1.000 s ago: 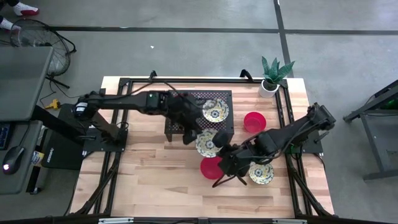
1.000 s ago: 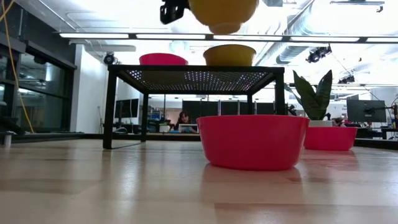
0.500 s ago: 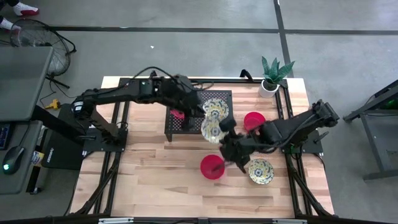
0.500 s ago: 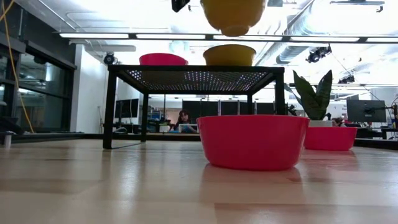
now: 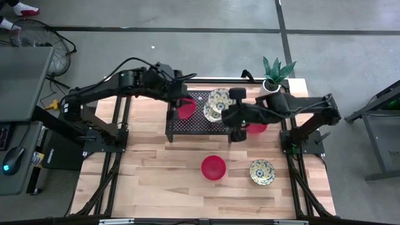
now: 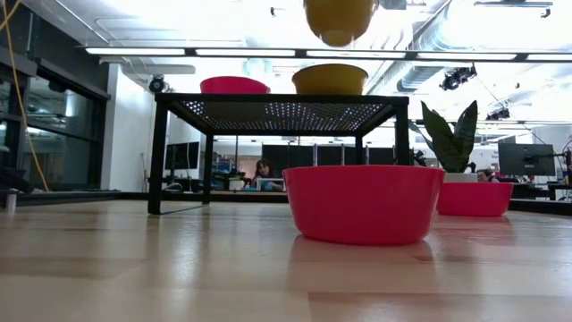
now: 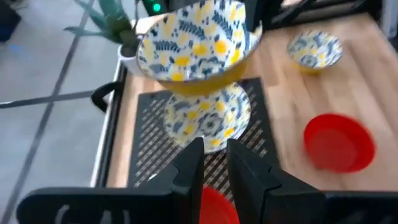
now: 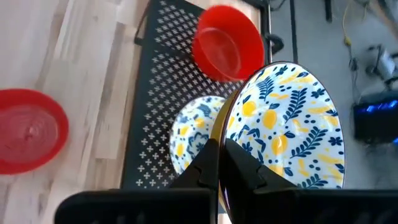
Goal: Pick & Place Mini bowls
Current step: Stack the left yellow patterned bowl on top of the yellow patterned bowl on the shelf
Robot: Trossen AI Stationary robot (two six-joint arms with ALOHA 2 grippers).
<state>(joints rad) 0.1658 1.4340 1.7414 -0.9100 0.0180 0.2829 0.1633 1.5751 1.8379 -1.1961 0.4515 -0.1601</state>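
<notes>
My right gripper (image 5: 230, 115) (image 8: 222, 163) is shut on a cream-yellow floral mini bowl (image 5: 220, 99) (image 6: 340, 18) held in the air over the black rack (image 5: 199, 127). On the rack stand a second floral bowl (image 5: 211, 114) (image 8: 193, 134) and a red bowl (image 5: 185, 110) (image 8: 227, 43). My left gripper (image 5: 182, 100) (image 7: 216, 168) hovers above that red bowl, its fingers a narrow gap apart and holding nothing. On the table sit a red bowl (image 5: 213, 167), a floral bowl (image 5: 262, 171) and a third red bowl (image 5: 256, 128), which is half under my right arm. My right gripper pinches the floral bowl's rim (image 8: 222, 132), one finger inside the bowl and one on its yellow outer wall. The bowl is lifted clear above the rack and the floral bowl standing on it. It is slightly tilted, and its patterned inside shows.
A small white pot with a green plant (image 5: 273, 80) stands at the table's far right corner. The rack (image 6: 277, 112) stands on legs with open space beneath. Bare wood lies along the table's near edge and on its left side.
My right gripper has carried the floral bowl from over the middle of the table toward the far edge and upward, and now holds it over the rack. My left gripper has drawn back from the rack's near side toward the far left, over the red bowl on the rack.
</notes>
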